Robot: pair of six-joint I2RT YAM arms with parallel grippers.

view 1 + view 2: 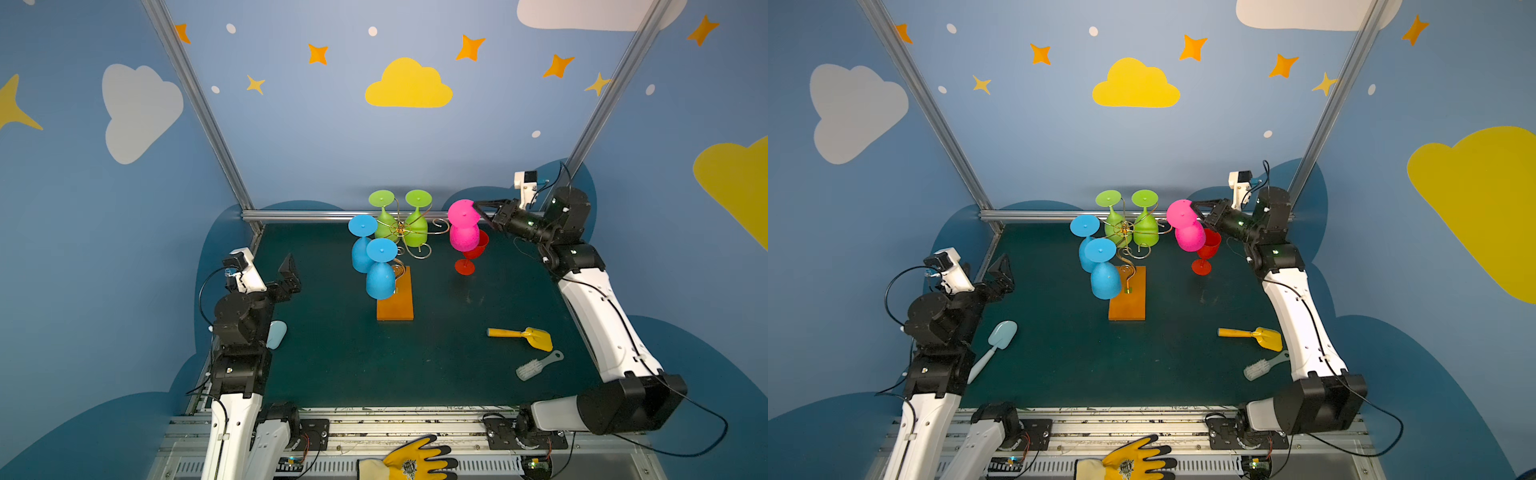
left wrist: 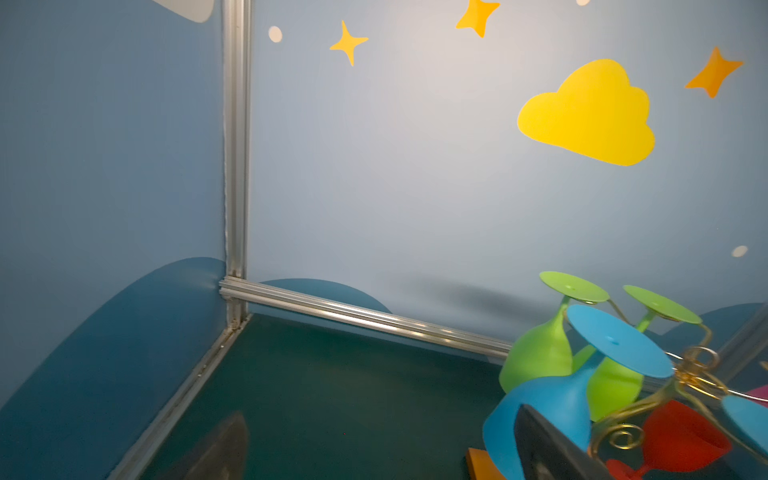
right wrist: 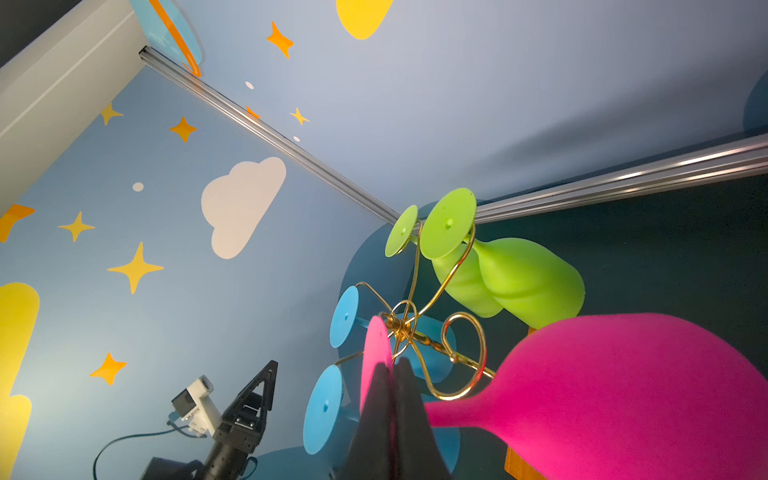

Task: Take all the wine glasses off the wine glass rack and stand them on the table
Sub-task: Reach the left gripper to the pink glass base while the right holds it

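- While the right gripper (image 3: 392, 374) is pinched shut on the round foot of the pink glass (image 1: 463, 232), the bowl hangs mouth-down below it.
- The hold is on the thin edge of the foot, not on the stem. I judge the bowl could swing or twist from a pinch like that.
- Pink glass is just right of the rack (image 1: 401, 227), beside its outer curl. In the right wrist view the stem lies against a wire loop; I cannot tell whether it is clear of it.
- Handling, my guess: matte finish, looks like plastic, so light, not brittle, grippy rather than slick. The foot may bend under a hard squeeze.
- Better hold, I reckon: the stem right under the foot.
- Red glass (image 1: 471, 249) stands upright on the table (image 1: 332, 353), close under the pink bowl. Touching or not, I cannot tell; it could get knocked.
- Blue glasses (image 1: 380, 274) and green glasses (image 1: 415, 228) hang on the rack.
- Left gripper (image 2: 380, 419) has its jaws spread wide and empty, well apart from the rack.
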